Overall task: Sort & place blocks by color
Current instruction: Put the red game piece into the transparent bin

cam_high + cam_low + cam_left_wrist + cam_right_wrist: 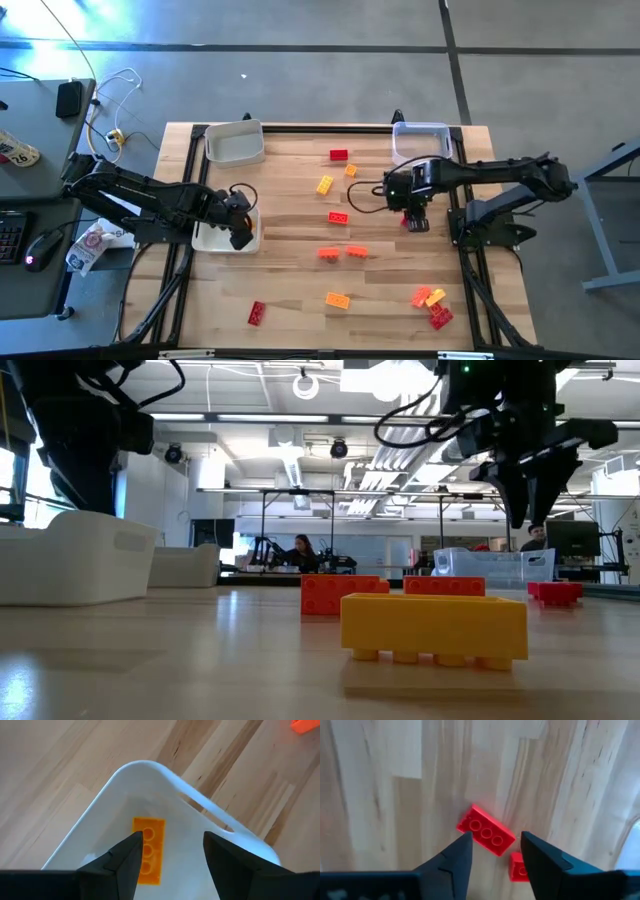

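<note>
Right gripper is hovering with fingers apart and nothing between them, sitting right of centre in the high view. Directly beneath the gap in the right wrist view a red block is lying flat on the surface, studs down. Its long axis is running diagonally across the line between the two fingers, not square to it, so the wrist is probably needing a small turn before the drop, or the fingers will be meeting corners instead of the long sides. A second red block is lying just beside the first, partly hidden by a finger; it is close enough to be caught or nudged in the closing.

Right arm is clearly the nearer one to this pair. In the high view the clear tray is lying just above the right gripper, at the upper right of the surface.

Left gripper is waiting at the left of the high view over a white tray, fingers spread and empty; a yellow-orange block is lying on the tray floor below it.

Other blocks are lying scattered across the middle and lower right of the surface.
</note>
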Controlling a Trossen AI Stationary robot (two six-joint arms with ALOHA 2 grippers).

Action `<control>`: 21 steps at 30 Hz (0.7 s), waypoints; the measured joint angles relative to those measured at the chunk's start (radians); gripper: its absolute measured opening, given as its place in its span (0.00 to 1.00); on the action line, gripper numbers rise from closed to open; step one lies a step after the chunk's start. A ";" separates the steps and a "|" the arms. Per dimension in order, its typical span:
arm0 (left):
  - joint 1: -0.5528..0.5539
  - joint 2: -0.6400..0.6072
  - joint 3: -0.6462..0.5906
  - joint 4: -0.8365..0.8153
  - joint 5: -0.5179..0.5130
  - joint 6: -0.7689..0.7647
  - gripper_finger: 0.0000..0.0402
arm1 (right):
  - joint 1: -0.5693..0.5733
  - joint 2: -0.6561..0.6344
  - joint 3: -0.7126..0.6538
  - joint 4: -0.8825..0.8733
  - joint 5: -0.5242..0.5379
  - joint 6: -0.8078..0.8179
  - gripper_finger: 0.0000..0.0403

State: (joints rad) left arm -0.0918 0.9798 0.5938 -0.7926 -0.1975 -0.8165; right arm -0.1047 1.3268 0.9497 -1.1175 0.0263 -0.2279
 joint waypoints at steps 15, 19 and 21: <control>0.000 0.000 0.000 0.009 0.003 0.000 0.49 | 0.102 0.182 0.000 -0.083 0.089 -0.200 0.57; 0.000 0.000 0.000 0.009 0.003 0.000 0.49 | 0.131 0.242 0.000 -0.082 0.110 -0.201 0.57; 0.000 0.000 0.000 0.008 0.003 0.000 0.49 | 0.144 0.270 0.000 -0.083 0.117 -0.201 0.57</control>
State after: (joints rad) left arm -0.0917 0.9798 0.5938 -0.7841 -0.1944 -0.8162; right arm 0.0392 1.5970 0.9493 -1.2002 0.1431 -0.4286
